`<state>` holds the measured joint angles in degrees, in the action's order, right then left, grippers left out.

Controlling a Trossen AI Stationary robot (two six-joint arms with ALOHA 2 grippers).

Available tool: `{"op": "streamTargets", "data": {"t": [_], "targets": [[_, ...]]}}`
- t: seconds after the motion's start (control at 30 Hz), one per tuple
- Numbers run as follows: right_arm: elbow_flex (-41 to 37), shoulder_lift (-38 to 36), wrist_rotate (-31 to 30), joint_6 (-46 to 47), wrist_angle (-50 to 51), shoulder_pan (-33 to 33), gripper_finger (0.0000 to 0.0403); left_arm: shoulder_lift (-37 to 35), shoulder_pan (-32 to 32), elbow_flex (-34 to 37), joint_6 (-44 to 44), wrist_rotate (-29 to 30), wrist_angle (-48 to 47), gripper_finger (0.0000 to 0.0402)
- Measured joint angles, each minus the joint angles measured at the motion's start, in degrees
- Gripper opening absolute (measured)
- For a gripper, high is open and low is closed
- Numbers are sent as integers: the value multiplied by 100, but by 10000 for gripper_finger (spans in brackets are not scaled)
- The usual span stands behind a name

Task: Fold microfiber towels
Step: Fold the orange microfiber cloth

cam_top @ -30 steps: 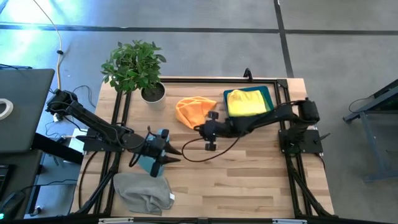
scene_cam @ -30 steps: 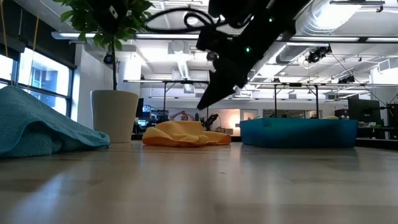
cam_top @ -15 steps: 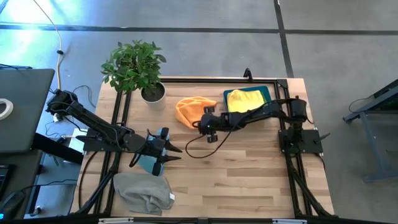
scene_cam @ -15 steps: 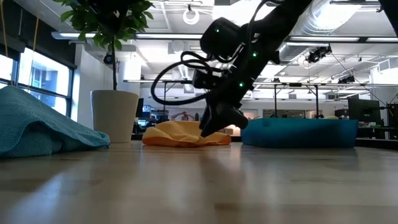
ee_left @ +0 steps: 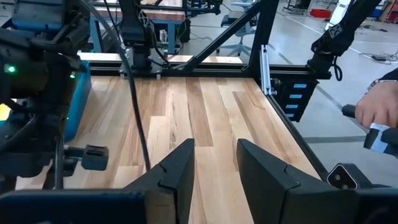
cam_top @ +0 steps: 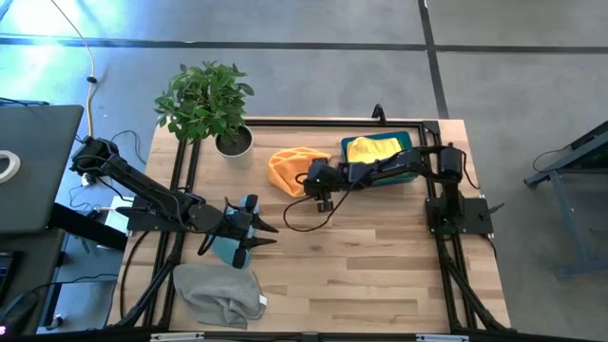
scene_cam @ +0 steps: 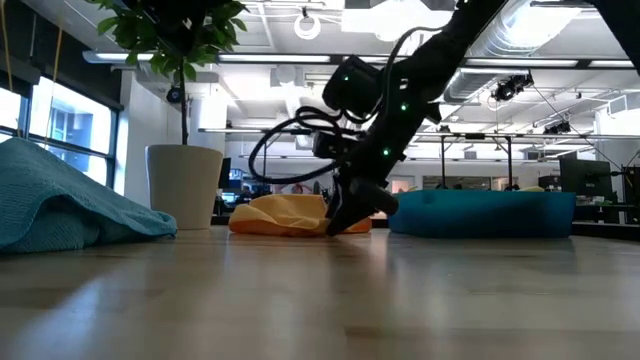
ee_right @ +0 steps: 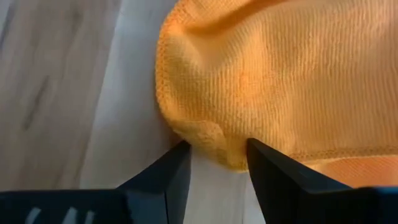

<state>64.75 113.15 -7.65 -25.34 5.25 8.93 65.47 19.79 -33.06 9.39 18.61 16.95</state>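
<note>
Right gripper (ee_right: 214,163) lowered to the bench (cam_top: 380,266) at the near edge of the orange towel (ee_right: 273,74), which lay crumpled beside the blue bin (cam_top: 410,142) holding a yellow towel (cam_top: 372,157). The jaws stood parted, one finger either side of a folded hem corner, not yet closed on it. The looped pile and stitched hem suggested a light, limp, non-slip cloth that would drape and drag rather than hold shape; the hemmed corner between the fingers appeared the soundest place to pinch, since a grip in the bunched middle would likely gather several layers. Left gripper (ee_left: 214,165) waited over the near left of the bench, jaws apart and holding nothing, above a light blue towel (cam_top: 228,249); a grey towel (cam_top: 218,293) lay heaped at the front edge. No brand, label or writing was legible on any cloth or on the bin.
</note>
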Motion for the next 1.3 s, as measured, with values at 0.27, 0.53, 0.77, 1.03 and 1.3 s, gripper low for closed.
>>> {"op": "streamTargets", "data": {"t": [0.27,0.53,0.77,1.03,1.3], "targets": [[0,6,-275,137,-22,-107,63,0,0,0,2,0,-2,110],[0,-295,-415,790,130,-368,13,0,0,0,-151,1,-270,110],[0,-1307,-316,2066,754,-737,4,0,2,0,-704,35,-1262,110],[2,-2196,-322,4051,964,-1321,1,0,4,35,-745,919,-1248,116],[13,-2370,-844,5174,650,-1652,0,274,-1,39,-1408,1092,-396,167]]}}
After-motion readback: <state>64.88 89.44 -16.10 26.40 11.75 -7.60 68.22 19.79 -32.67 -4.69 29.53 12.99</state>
